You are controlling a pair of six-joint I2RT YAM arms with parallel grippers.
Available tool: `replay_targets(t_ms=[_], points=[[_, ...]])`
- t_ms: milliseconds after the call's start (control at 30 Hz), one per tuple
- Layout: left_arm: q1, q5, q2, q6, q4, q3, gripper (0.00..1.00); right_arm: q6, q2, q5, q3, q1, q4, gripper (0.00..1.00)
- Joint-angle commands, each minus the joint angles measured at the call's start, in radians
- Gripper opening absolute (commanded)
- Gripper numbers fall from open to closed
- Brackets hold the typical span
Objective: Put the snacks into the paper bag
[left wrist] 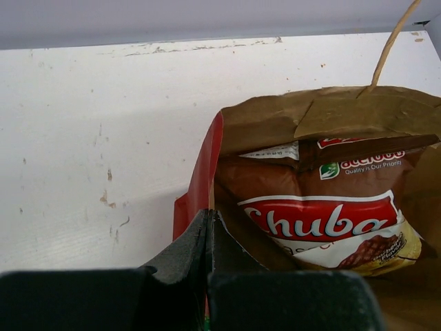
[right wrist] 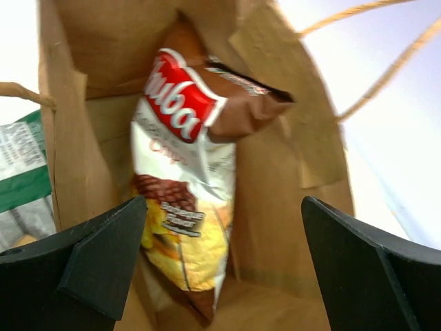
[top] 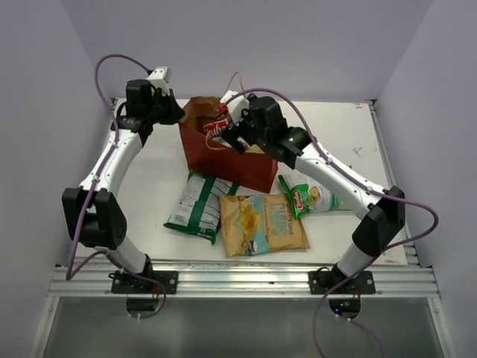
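The white table point(top: 149, 201) is closed in by plain pale lavender walls point(top: 45, 112) on three sides. A ribbed metal rail point(top: 246, 280) along its near edge carries both arm bases. Seen from the left wrist, the tabletop is scuffed, with small brown flecks and faint scratches, and it runs bare ahead and to the left of the left pincer point(left wrist: 209, 217).

That pincer's fingers are pressed together on the near corner of the paper bag point(top: 223, 160), clamping its red outer wall at the rim. Just beyond the fingertips and to their right, the bag's brown inside opens up. The dark brown-red cassava packet point(left wrist: 317, 221) lies inside it with its red label facing the camera. A tan cord handle point(left wrist: 389, 48) rises from the far rim.

The right pincer point(right wrist: 224, 200) hangs over the bag's mouth with its fingers spread wide, holding nothing. The cassava packet lies between and below them, down against the bag's floor.

The other three snacks lie flat on the table on the near side of the bag, towards the arm bases and apart from both pincers. The green-white packet point(top: 195, 205) is towards the left arm's side. The tan-yellow packet point(top: 262, 222) is just beside it. The pale white-green packet point(top: 313, 198) lies beneath the right forearm.
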State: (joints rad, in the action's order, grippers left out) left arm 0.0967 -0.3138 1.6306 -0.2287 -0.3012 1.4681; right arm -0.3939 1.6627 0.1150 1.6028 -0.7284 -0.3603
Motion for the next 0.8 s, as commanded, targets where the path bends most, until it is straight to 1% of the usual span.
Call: replay_targets(t_ms=[0,33,133,167,233,267,300,367,400,467,500,600,700,767], points=[[-0.002,-0.011,0.008,-0.004,0.022,0.037,0.0,-0.008,-0.06,0.116,0.112,-0.002,0.004,0.99],[-0.002,-0.011,0.008,-0.004,0.022,0.037,0.0,-0.008,-0.061,0.15,0.135,-0.002,-0.014,0.99],[-0.002,-0.013,0.005,-0.004,0.022,0.037,0.0,0.013,-0.083,0.147,0.238,-0.006,-0.092,0.99],[-0.002,-0.013,0.003,-0.004,0.022,0.037,0.0,0.024,-0.093,0.121,0.258,-0.017,-0.112,0.99],[-0.002,-0.01,0.002,-0.006,0.02,0.034,0.0,0.059,-0.106,0.062,0.336,-0.035,-0.225,0.99],[-0.002,-0.004,0.0,-0.006,0.02,0.032,0.0,0.072,-0.106,-0.008,0.365,-0.064,-0.274,0.99],[-0.002,-0.004,0.0,-0.006,0.02,0.034,0.0,0.107,-0.1,-0.04,0.405,-0.081,-0.373,0.99],[-0.002,0.008,-0.002,-0.009,0.017,0.034,0.0,0.148,-0.064,-0.104,0.408,-0.129,-0.469,0.98],[-0.002,0.012,-0.003,-0.011,0.016,0.034,0.0,0.191,-0.057,-0.112,0.344,-0.141,-0.515,0.95],[-0.002,0.03,-0.006,-0.011,0.013,0.034,0.0,0.22,-0.05,-0.147,0.24,-0.184,-0.51,0.92],[0.0,0.038,-0.008,-0.011,0.01,0.034,0.0,0.245,-0.052,-0.153,0.135,-0.195,-0.462,0.92],[0.001,0.07,-0.023,-0.008,-0.001,0.029,0.0,0.292,-0.024,-0.193,0.042,-0.238,-0.386,0.92],[0.001,0.078,-0.029,-0.006,-0.001,0.02,0.0,0.316,0.049,-0.221,0.046,-0.27,-0.335,0.92],[0.001,0.074,-0.032,-0.009,0.001,0.015,0.0,0.317,0.121,-0.235,0.09,-0.293,-0.321,0.93]])
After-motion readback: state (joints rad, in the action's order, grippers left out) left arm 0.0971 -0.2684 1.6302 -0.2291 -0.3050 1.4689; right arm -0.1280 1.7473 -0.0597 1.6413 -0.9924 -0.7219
